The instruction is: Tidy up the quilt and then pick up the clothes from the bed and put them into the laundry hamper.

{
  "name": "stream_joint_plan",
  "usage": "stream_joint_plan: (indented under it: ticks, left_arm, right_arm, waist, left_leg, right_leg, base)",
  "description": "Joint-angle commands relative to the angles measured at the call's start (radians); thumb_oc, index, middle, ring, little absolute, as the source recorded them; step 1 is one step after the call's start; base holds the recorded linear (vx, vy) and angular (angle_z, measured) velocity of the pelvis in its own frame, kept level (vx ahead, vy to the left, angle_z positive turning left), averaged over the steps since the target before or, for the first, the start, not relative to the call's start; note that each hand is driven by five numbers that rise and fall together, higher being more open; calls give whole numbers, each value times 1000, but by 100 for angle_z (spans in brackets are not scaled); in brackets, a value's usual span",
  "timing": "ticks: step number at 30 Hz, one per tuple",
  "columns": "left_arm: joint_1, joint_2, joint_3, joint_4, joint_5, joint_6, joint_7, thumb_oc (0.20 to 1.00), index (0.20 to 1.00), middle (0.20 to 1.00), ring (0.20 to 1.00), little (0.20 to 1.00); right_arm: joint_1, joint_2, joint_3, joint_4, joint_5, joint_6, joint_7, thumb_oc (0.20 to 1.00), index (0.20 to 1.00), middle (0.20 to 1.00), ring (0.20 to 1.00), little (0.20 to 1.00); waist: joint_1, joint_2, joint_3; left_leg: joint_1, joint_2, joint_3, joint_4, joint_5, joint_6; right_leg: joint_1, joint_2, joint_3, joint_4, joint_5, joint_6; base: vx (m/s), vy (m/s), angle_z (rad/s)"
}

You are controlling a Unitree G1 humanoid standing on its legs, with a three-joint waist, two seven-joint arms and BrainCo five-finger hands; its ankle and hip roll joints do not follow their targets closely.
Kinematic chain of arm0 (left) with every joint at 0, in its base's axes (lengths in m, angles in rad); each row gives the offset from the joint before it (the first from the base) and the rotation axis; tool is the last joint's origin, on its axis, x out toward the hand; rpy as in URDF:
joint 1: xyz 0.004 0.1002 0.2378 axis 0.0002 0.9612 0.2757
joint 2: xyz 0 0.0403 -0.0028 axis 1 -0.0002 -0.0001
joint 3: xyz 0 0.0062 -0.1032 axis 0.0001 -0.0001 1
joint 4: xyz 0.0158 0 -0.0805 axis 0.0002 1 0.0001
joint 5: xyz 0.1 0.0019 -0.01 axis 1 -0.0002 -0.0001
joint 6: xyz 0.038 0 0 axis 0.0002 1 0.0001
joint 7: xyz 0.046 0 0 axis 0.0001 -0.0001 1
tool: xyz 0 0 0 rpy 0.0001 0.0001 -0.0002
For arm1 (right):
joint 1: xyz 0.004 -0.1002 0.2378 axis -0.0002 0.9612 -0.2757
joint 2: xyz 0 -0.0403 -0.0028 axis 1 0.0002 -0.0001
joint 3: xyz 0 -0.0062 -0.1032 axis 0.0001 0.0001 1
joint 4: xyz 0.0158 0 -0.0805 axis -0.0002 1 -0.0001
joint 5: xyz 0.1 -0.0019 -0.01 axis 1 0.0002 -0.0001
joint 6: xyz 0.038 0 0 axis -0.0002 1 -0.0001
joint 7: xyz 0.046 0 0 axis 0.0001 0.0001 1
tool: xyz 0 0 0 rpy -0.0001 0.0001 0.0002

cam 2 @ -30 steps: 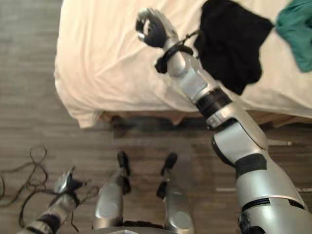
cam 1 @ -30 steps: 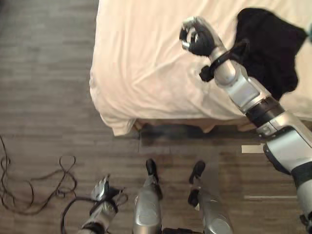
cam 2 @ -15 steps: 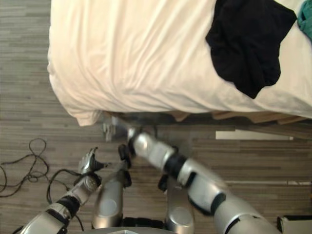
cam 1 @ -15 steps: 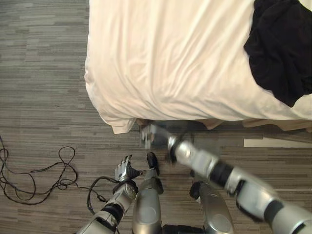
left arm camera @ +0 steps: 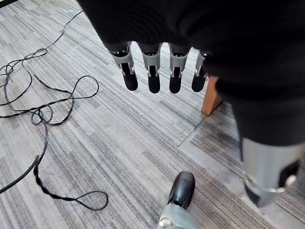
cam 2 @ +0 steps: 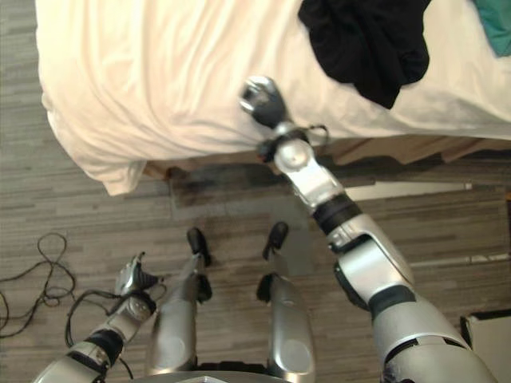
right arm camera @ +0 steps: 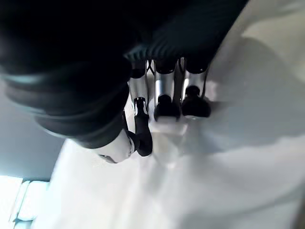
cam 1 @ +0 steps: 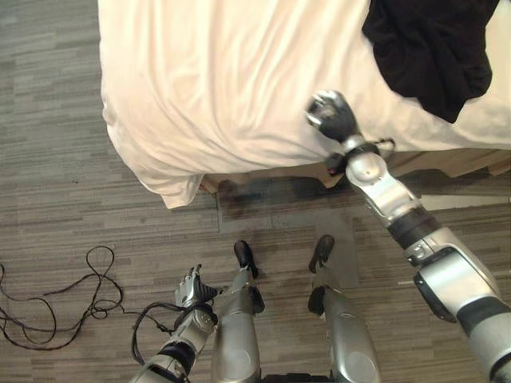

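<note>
A cream quilt covers the bed and hangs over its near edge and corner. A black garment lies crumpled on it at the far right, and a teal garment sits just beyond that. My right hand moves above the quilt at the bed's front edge, left of the black garment. Its fingers are curled. My left hand hangs low over the floor, fingers straight and holding nothing.
The bed's wooden frame shows under the quilt's hem, and a wooden leg stands on the grey plank floor. The corner of a pale box sits at the lower right.
The camera has shifted, so the bed sits further left in view. My right arm left the bed top, swung low in front of it, then rose to the quilt's front edge. The left hand stays low.
</note>
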Motion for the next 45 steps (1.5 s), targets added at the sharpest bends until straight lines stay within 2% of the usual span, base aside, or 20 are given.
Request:
stream_joint_plan:
  ticks: [1,10,11,12,16,18,21,22,24,25,26,29,31,33,35,36,38,40,42,45]
  left_arm:
    - [-2,-2,-28,2,-30,4,16,1000,1000,1000,1000,1000]
    - [39,30,21,8,53,33,-61,1000,1000,1000,1000,1000]
    - [44,39,16,6,66,31,-71,1000,1000,1000,1000,1000]
    - [43,44,14,9,71,29,-80,1000,1000,1000,1000,1000]
    - [42,51,-5,34,99,19,-124,1000,1000,1000,1000,1000]
    - [56,54,-12,57,125,15,-149,1000,1000,1000,1000,1000]
    - [72,41,-25,101,174,1,-178,1000,1000,1000,1000,1000]
    - [79,38,-16,102,159,-3,-177,1000,1000,1000,1000,1000]
    - [88,48,-15,81,157,-3,-169,1000,1000,1000,1000,1000]
    - [88,50,-15,80,157,-3,-169,1000,1000,1000,1000,1000]
    - [108,47,-2,73,133,-4,-149,1000,1000,1000,1000,1000]
    - [111,15,24,87,63,-15,-111,1000,1000,1000,1000,1000]
    - [108,-10,29,102,52,-26,-110,1000,1000,1000,1000,1000]
    - [110,-12,13,108,63,-27,-113,1000,1000,1000,1000,1000]
    - [117,-17,-3,125,90,-28,-142,1000,1000,1000,1000,1000]
    - [120,-23,-7,124,106,-19,-149,1000,1000,1000,1000,1000]
    - [111,-11,-16,119,126,-12,-156,1000,1000,1000,1000,1000]
    - [106,1,-30,113,172,-9,-155,1000,1000,1000,1000,1000]
    - [99,8,-37,97,198,-10,-160,1000,1000,1000,1000,1000]
    - [81,11,-30,121,246,-8,-170,1000,1000,1000,1000,1000]
  right_arm:
    - [91,12,-77,49,5,61,-47,200,200,200,200,200]
    - [767,87,-318,212,-14,87,29,200,200,200,200,200]
    - [803,93,-320,262,-39,97,44,376,376,376,376,376]
    - [819,96,-324,315,-58,109,59,1000,1000,1000,1000,1000]
    - [837,116,-295,494,-183,148,96,1000,1000,1000,1000,1000]
    - [832,122,-274,548,-231,158,110,1000,1000,1000,1000,1000]
    - [850,123,-270,567,-230,151,112,1000,1000,1000,1000,1000]
    - [837,113,-264,557,-242,150,112,1000,1000,1000,1000,1000]
    - [838,100,-229,535,-262,145,105,1000,1000,1000,1000,1000]
    - [839,101,-230,534,-262,146,106,1000,1000,1000,1000,1000]
    - [828,90,-203,519,-285,148,100,1000,1000,1000,1000,1000]
    - [803,92,-164,535,-310,156,98,1000,1000,1000,1000,1000]
    - [785,104,-139,554,-329,154,94,1000,1000,1000,1000,1000]
    - [772,102,-125,552,-342,149,85,1000,1000,1000,1000,1000]
    - [805,130,-154,551,-329,139,84,1000,1000,1000,1000,1000]
    - [811,135,-175,547,-330,146,83,1000,1000,1000,1000,1000]
    - [806,139,-192,518,-326,150,76,1000,1000,1000,1000,1000]
    - [807,142,-216,509,-309,149,65,1000,1000,1000,1000,1000]
    - [816,142,-229,497,-288,146,61,1000,1000,1000,1000,1000]
    - [813,140,-236,507,-273,150,56,1000,1000,1000,1000,1000]
  waist:
    - [5,33,39]
    - [-116,-24,18]
    - [-131,-32,-1]
    - [-138,-36,-14]
    - [-120,-31,-96]
    - [-120,-22,-139]
    - [-149,-19,-193]
    - [-133,-15,-198]
    - [-99,-36,-180]
    - [-97,-32,-180]
    - [-55,-46,-162]
    - [-11,-42,-149]
    - [15,-30,-163]
    - [42,-28,-174]
    - [18,-23,-210]
    - [-1,-22,-213]
    - [-43,-5,-195]
    - [-79,17,-189]
    - [-115,23,-183]
    - [-160,15,-193]
  left_leg:
    - [62,27,-7,35,-102,-25]
    - [328,-15,60,-31,-166,7]
    - [372,-18,89,-52,-171,6]
    - [406,-19,120,-68,-175,5]
    - [501,0,285,-84,-183,-9]
    - [535,12,348,-64,-195,-8]
    - [556,88,421,119,-198,-39]
    - [546,152,416,305,-132,-90]
    - [461,250,244,632,-29,-130]
    - [453,263,241,648,-33,-131]
    - [324,215,29,756,-108,-84]
    - [197,94,-177,634,-211,-24]
    - [233,4,-227,165,-142,-7]
    - [196,-57,-293,62,-76,-16]
    - [296,-72,-240,15,-126,24]
    - [366,-87,-177,-14,-156,54]
    - [450,-81,-117,-71,-167,71]
    - [514,-77,-74,-113,-178,64]
    - [555,-98,-78,-122,-207,54]
    - [618,-109,-83,-122,-267,28]
  right_leg:
    - [5,-93,38,187,-170,92]
    - [163,-128,38,263,-196,124]
    - [172,-137,15,290,-188,134]
    - [176,-153,-23,324,-180,143]
    - [260,-265,-460,388,-168,115]
    - [295,-276,-602,376,-182,83]
    - [307,-151,-489,242,-266,7]
    - [339,-95,-475,181,-306,-20]
    - [388,8,-323,105,-336,-71]
    - [388,19,-323,100,-336,-76]
    - [425,47,-205,52,-347,-96]
    - [467,39,-44,12,-320,-47]
    - [499,32,65,-17,-290,14]
    - [536,45,131,-14,-301,19]
    - [537,53,158,135,-363,23]
    - [463,-17,98,385,-312,84]
    - [344,-104,37,616,-223,120]
    - [262,-119,15,605,-218,125]
    - [226,-71,27,434,-235,108]
    - [172,-31,64,74,-142,130]
  base:
    - [30,61,-5]
    - [106,105,-11]
    - [152,110,-46]
    - [144,84,-59]
    - [176,5,-142]
    - [199,-67,-142]
    - [260,-311,-167]
    - [385,-351,-131]
    - [304,-303,-169]
    - [149,-93,-276]
    - [157,90,-338]
    - [248,223,-277]
    - [469,404,-301]
    - [548,310,-195]
    - [662,354,-226]
    - [536,410,-164]
    - [483,371,-25]
    - [375,200,9]
    - [348,27,-13]
    - [518,-28,75]
